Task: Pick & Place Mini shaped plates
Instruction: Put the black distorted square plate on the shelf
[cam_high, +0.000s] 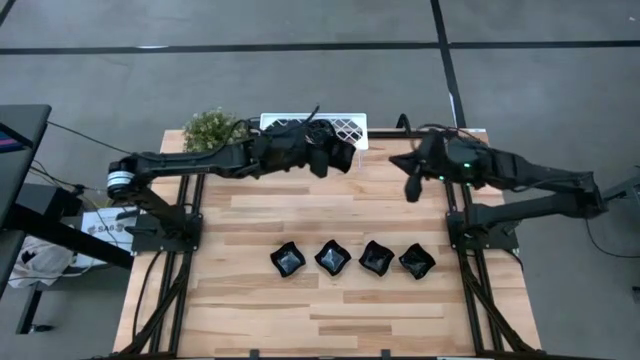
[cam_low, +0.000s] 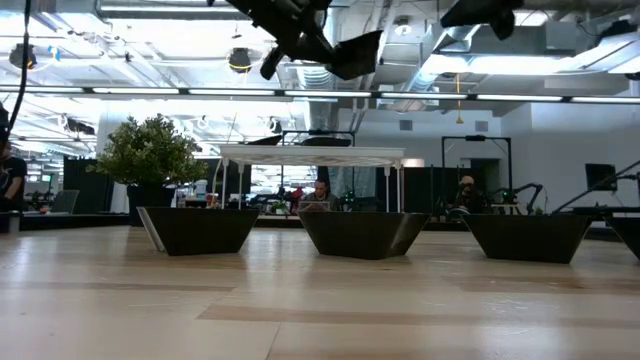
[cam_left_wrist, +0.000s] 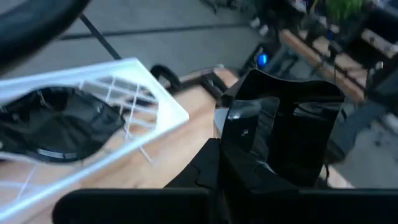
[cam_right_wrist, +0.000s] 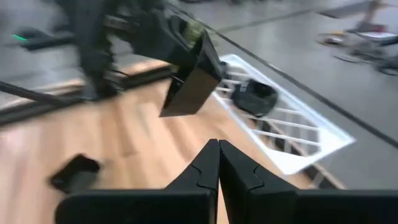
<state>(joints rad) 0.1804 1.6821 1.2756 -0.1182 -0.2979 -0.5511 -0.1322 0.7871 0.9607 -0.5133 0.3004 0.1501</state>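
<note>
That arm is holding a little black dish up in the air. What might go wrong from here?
The left gripper pinches the black dish by one edge, high above the wooden table, so it could slip and fall. Set down carelessly, it might bump the row of four dishes already placed. The right gripper hovers nearby, so the arms could collide.

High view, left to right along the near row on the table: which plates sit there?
Four wavy-edged square black plates, all apart: first plate → second plate → third plate → fourth plate.
</note>
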